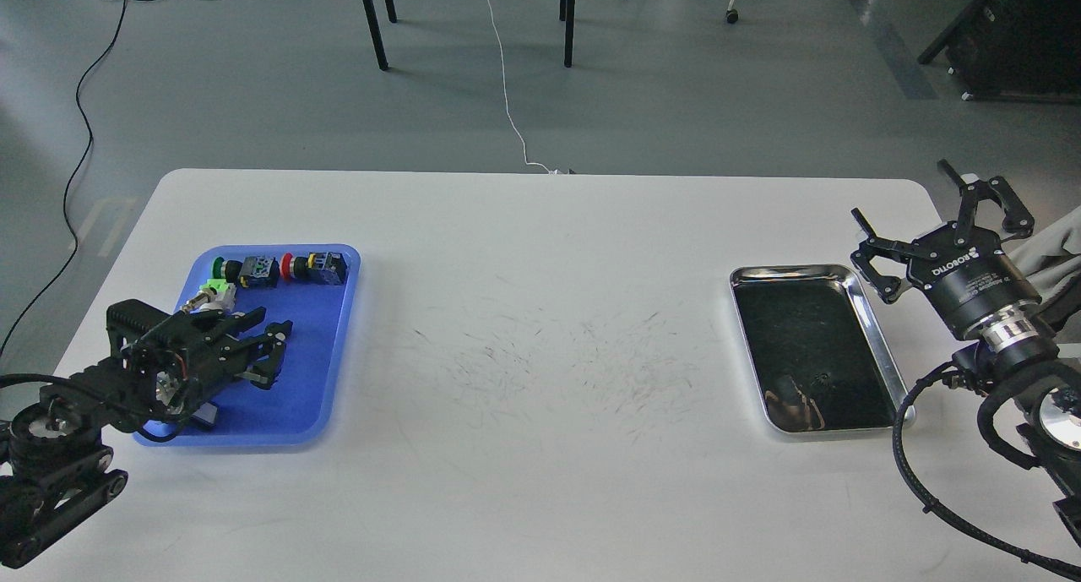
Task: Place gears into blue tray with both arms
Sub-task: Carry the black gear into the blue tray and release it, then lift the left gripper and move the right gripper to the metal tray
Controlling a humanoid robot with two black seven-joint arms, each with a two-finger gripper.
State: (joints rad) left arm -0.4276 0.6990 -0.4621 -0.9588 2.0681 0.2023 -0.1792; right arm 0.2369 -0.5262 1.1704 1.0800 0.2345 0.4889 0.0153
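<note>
The blue tray lies at the table's left. My left gripper hovers over the tray's left half, pointing right. Its fingers are spread open with nothing between them. My right gripper is at the table's right edge, just beyond the far right corner of a silver tray. It is open and empty, pointing up and away. I cannot make out any gears: a faint dark speck on the silver tray's dark bottom is too small to identify. Part of the blue tray's floor is hidden by my left gripper.
Colourful push-button switches line the blue tray's far rim, and another small part sits by my left gripper. The shiny silver tray lies at the right. The scuffed white table spans between the trays.
</note>
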